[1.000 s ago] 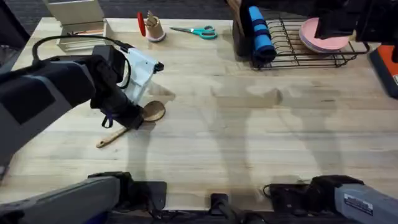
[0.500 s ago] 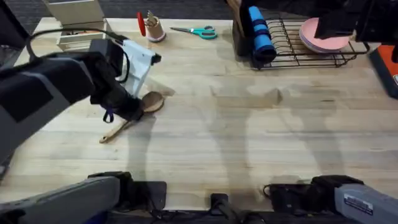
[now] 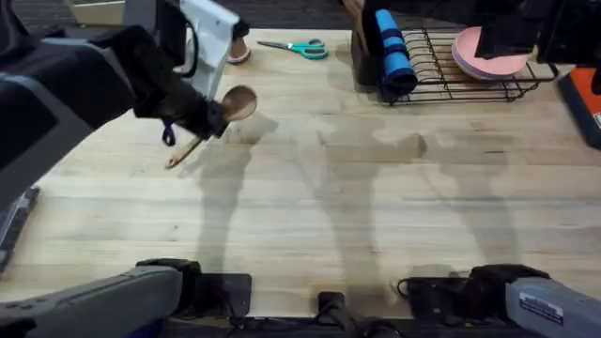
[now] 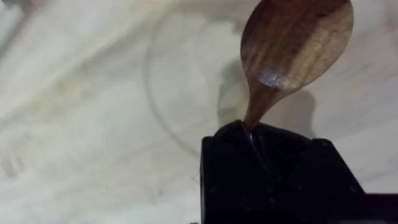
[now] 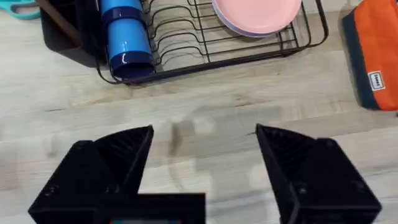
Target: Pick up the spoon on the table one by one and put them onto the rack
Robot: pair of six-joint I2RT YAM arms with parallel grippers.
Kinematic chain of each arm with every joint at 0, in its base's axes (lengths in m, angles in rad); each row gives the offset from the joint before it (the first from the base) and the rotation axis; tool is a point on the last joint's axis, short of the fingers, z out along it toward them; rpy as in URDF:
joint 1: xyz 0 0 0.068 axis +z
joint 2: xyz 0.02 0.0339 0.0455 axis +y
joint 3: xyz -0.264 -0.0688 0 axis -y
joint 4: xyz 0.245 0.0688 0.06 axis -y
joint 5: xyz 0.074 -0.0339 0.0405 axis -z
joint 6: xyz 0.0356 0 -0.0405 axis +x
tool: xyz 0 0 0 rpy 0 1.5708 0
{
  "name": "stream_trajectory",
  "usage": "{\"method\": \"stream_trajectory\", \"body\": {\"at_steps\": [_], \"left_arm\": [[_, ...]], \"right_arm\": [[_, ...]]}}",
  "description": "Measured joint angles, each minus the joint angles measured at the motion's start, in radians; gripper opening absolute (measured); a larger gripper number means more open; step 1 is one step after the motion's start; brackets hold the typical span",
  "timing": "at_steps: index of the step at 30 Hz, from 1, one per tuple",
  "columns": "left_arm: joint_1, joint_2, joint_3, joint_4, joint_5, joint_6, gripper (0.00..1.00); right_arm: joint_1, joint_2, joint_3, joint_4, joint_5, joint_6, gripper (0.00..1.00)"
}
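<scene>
A dark brown wooden spoon (image 3: 235, 103) hangs above the table (image 3: 357, 207), its bowl up and its handle end slanting down to the left. My left gripper (image 3: 208, 120) is shut on its neck. In the left wrist view the spoon bowl (image 4: 297, 38) juts out just past the closed gripper (image 4: 252, 130). The black wire rack (image 3: 460, 77) stands at the far right of the table, with a boxy cutlery holder (image 3: 364, 52) at its left end; a brown wooden handle (image 5: 55, 17) stands in that holder. My right gripper (image 5: 205, 171) hovers open over bare table in front of the rack (image 5: 205, 46).
A blue cup (image 3: 392, 52) and a pink plate (image 3: 488, 58) sit in the rack. Teal-handled scissors (image 3: 296, 47) lie at the far edge, left of the rack. An orange pouch (image 3: 587, 103) lies at the right edge. A beige organiser (image 3: 94, 11) stands far left.
My left gripper has lifted the spoon off the table and carried it up and toward the far side; its handle end no longer rests on the wood. The right arm has not moved.
</scene>
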Motion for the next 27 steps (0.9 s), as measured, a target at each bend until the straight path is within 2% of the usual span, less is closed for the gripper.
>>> {"method": "stream_trajectory", "body": {"at_steps": [5,9,15,21,27], "left_arm": [[-0.089,0.000,0.033,0.126,0.024,-0.049,0.043],[-0.159,0.000,0.038,0.247,0.077,-0.082,0.043],[-0.247,0.000,0.038,0.401,0.121,-0.103,0.043],[-0.292,0.000,0.038,0.449,0.163,-0.110,0.043],[-0.296,0.000,0.038,0.468,0.216,-0.137,0.043]], "right_arm": [[0.000,0.000,0.000,0.000,0.000,0.000,0.996],[0.000,0.000,0.000,0.000,0.000,0.000,0.996],[0.000,0.000,0.000,0.000,0.000,0.000,0.996],[0.000,0.000,0.000,0.000,0.000,0.000,0.996],[0.000,0.000,0.000,0.000,0.000,0.000,0.996]]}}
